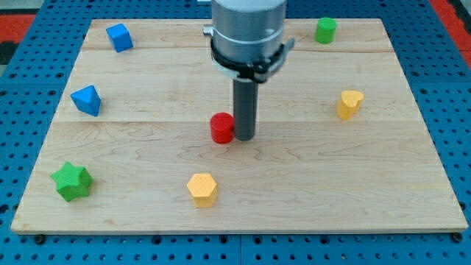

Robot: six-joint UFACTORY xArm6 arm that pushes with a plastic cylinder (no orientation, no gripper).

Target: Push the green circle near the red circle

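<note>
the arm (246, 33) (its upper part) is cut off at the view's top.

Lighting: bright, even, diffused from overhead. Shadows: short and soft, cast close under each block on the tabletop (309, 191). Glare: faint. Focus: sharp throughout; slight perspective narrowing noted.

A pale wooden board (412, 184) of joined planks lies on a blue perforated surface (456, 88), which frames it on every side. Beyond the board's top corners, red patches (22, 22) show.
</note>
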